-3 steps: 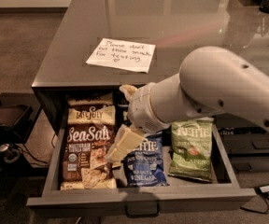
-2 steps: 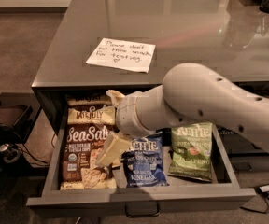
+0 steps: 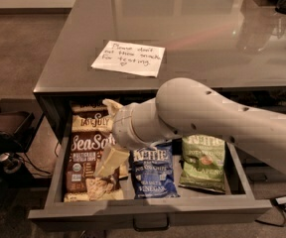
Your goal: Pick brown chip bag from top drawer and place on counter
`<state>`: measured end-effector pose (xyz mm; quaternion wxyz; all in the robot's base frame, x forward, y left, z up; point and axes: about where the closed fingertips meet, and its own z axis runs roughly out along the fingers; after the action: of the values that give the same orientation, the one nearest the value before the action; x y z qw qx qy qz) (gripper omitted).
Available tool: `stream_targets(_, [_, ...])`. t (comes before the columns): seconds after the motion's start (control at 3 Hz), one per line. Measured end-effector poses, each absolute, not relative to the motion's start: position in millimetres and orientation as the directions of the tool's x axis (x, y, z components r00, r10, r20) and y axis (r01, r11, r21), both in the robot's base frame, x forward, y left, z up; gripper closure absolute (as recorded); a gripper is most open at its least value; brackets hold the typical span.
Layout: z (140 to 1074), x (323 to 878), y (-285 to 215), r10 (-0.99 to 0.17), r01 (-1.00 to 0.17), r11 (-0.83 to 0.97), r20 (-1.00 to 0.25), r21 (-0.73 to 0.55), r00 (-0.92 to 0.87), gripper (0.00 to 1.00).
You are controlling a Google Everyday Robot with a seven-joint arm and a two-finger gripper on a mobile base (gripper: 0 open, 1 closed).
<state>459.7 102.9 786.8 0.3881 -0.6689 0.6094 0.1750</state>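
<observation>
The brown chip bag [image 3: 85, 158], with white "Sea Salt" lettering, lies flat at the left of the open top drawer [image 3: 148, 213]. My gripper [image 3: 107, 134] hangs over the bag's right edge, reaching in from the right on a thick grey-white arm. Its two cream fingers are spread apart, one [image 3: 111, 106] near the bag's top and one [image 3: 107, 160] lower down over its right side. It holds nothing. The glossy grey counter [image 3: 192, 29] lies above and behind the drawer.
A blue Kettle bag [image 3: 154, 173] and a green Kettle bag [image 3: 203, 163] lie in the drawer to the right of the brown bag. A white handwritten note [image 3: 129, 58] lies on the counter. Dark gear and cables [image 3: 6, 133] sit on the floor at left.
The arm has swung left across the drawer. The gripper went from over the blue bag to the brown bag's right edge. The bags have not moved.
</observation>
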Motion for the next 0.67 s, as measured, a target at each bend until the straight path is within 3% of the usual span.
stream_targets(0.67, [757.9, 486.6, 113.4, -0.750, -0.947, 0.003, -0.627, -0.320, 0.210, 0.00])
